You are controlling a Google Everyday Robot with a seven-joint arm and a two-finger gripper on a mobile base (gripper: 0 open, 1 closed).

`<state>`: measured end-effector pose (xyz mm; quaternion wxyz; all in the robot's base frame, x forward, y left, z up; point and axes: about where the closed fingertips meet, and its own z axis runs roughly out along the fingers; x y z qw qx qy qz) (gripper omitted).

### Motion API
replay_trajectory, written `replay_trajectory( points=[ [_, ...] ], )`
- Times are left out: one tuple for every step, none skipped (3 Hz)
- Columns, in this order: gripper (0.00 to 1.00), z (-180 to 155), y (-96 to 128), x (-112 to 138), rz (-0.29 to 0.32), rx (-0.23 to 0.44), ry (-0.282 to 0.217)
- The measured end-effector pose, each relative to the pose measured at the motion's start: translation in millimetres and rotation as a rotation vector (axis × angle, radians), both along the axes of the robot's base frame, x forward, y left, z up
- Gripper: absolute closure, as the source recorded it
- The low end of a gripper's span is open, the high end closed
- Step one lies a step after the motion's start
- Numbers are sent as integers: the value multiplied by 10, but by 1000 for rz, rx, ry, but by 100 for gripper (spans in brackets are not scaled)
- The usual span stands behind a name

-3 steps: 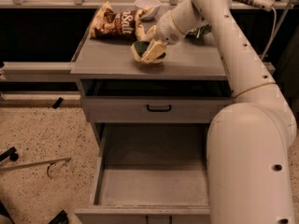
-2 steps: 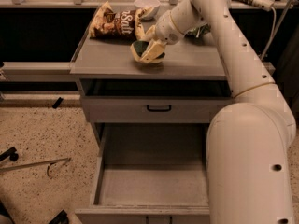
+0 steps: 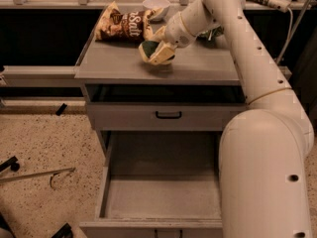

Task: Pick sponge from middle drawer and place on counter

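The sponge [image 3: 148, 48], dark green over a tan layer, is in my gripper [image 3: 156, 52] just above the counter [image 3: 119, 66], near its middle. The gripper's pale fingers [image 3: 163, 53] are opening around it. The middle drawer [image 3: 161, 195] is pulled wide open below, and its flat grey floor is bare. My white arm reaches in from the right and covers the drawer's right wall.
A brown snack bag [image 3: 123, 25] lies at the back left of the counter, a white bowl [image 3: 155, 6] behind it. A green bag [image 3: 213, 32] shows behind my arm. The shut drawer front with a black loop handle [image 3: 168, 115] sits above the open drawer. Tools lie on the speckled floor [image 3: 39, 148].
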<state>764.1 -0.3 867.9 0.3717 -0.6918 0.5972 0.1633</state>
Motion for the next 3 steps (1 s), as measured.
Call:
replay_trajectory(
  points=[
    [11, 0, 0, 0, 0, 0, 0],
    [0, -1, 1, 0, 0, 0, 0],
    [0, -1, 1, 0, 0, 0, 0]
  ],
)
